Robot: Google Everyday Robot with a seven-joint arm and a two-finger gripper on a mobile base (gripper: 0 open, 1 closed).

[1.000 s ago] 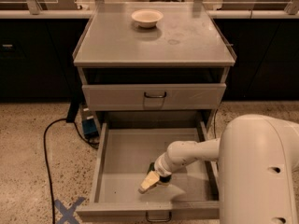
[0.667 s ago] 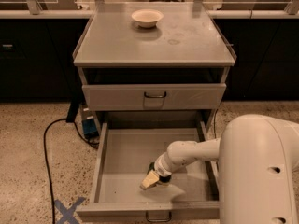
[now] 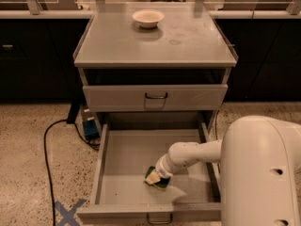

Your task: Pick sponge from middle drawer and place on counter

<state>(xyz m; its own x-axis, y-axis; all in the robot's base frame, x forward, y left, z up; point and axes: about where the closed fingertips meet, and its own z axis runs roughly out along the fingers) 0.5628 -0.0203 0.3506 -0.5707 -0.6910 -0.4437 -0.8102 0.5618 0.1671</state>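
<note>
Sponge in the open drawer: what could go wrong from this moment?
1. The gripper sits at the sponge, low in the middle drawer; the sponge looks tilted and may slip free when lifted.
2. Rising to the counter, the arm could strike the drawer front above.

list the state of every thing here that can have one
middle drawer: pulled fully open
drawer above: shut
sponge: inside the middle drawer, tilted, at the gripper's tip; lifted or not, cannot tell
gripper: reached down into the middle drawer, on the sponge
bowl: upright at the back of the counter
counter: holds only the bowl, no sponge on it yet
</note>
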